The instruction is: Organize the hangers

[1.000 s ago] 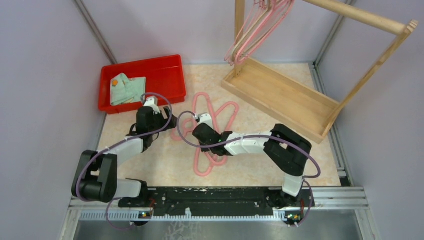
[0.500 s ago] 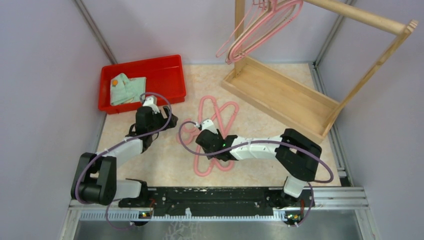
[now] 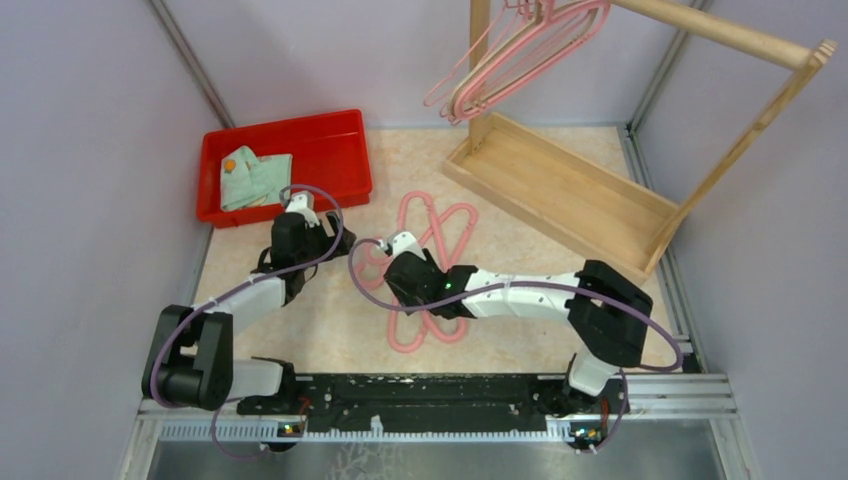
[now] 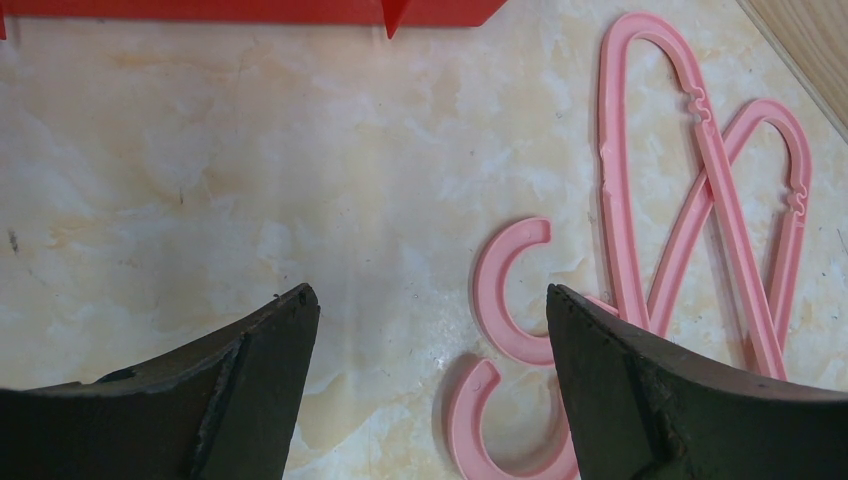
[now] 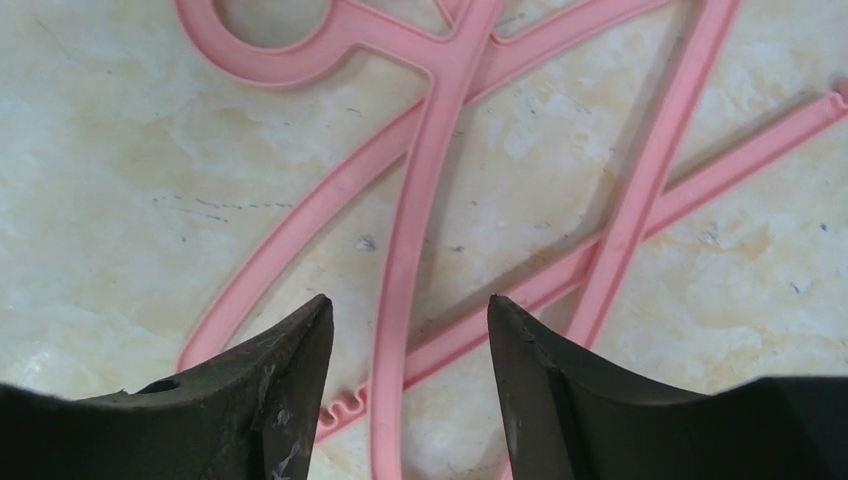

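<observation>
Right hand [image 5: 408, 305], fingers apart, holding nothing, low over crossed pink hangers [image 5: 450, 65] lying flat on the marbled surface [image 3: 330, 320], one bar beneath the gap. Left hand [image 4: 430, 292], likewise spread and empty, just beside their hooks [image 4: 483, 295]. Beyond, further hangers [image 3: 530, 62] hanging on the wooden rack [image 3: 560, 190]; red tray [image 3: 280, 125] with folded cloth [image 3: 255, 175] at left.
</observation>
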Robot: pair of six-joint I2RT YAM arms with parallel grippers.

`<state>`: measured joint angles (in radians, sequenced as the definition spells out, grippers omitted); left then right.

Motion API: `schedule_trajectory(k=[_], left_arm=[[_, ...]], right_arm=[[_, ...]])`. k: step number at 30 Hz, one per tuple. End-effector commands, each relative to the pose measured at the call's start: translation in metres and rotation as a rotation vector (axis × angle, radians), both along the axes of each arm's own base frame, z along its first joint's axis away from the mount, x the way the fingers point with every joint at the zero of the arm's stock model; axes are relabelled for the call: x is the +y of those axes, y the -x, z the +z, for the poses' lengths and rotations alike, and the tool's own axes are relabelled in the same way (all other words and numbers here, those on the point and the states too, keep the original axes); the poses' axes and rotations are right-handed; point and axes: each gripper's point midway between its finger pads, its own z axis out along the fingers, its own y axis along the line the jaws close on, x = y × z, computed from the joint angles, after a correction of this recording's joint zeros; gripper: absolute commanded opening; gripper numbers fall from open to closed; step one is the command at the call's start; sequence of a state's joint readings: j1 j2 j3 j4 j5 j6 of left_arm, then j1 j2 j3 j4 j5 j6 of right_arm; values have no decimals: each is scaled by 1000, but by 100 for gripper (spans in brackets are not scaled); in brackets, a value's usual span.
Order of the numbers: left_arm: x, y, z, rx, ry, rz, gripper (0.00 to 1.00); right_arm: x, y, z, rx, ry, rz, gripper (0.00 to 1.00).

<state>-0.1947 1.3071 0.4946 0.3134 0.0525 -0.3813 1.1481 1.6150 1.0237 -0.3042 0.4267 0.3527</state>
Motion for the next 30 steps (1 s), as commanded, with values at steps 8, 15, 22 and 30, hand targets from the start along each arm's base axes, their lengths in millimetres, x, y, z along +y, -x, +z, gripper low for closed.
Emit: schedule_trajectory(k=[8,15,22,30], left_arm=[[-1,-3,11,-28,3,-2,90],[-2,-2,10,-27,7,-8,90],[1,2,12,-36,-6,0,90],[3,6,12,-38,-9,3,90]], right_arm=[[32,5,-32,63,25,48,59],[25,7,-46,89,34,3,56],[2,15,-73,161,77,-55,55],[-22,18,-95,211,84,-99,35]])
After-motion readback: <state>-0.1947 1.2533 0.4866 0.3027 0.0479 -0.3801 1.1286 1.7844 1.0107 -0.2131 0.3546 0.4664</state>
